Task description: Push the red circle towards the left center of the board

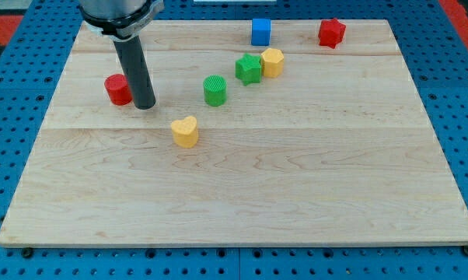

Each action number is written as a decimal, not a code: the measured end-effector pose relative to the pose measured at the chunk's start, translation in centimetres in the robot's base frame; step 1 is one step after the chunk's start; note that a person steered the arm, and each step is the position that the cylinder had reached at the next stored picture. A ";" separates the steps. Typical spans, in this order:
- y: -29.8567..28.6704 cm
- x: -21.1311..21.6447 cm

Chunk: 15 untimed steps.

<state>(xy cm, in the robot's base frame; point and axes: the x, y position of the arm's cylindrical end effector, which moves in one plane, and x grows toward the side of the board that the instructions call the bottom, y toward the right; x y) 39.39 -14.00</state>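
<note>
My tip has no fingers and grips nothing; it stands just right of the red circle, seemingly touching. The pushing step looks underway; the next move calls for sliding the circle slightly further left.

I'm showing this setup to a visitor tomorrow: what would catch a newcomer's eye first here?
The thick dark rod coming down from the view's top left, my tip on the board right beside the red circle, on its right. Next, the diagonal string of blocks mid-board: yellow heart, green circle, green star, yellow hexagon. Along the top edge sit a blue cube and a red star.
</note>
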 end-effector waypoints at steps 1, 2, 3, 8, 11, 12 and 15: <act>-0.9 -1.4; -1.3 -1.5; -0.9 -1.4; -8.2 -0.9; -0.3 -7.1; 1.1 -8.1; 6.5 -8.0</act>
<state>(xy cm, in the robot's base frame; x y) 31.37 -7.47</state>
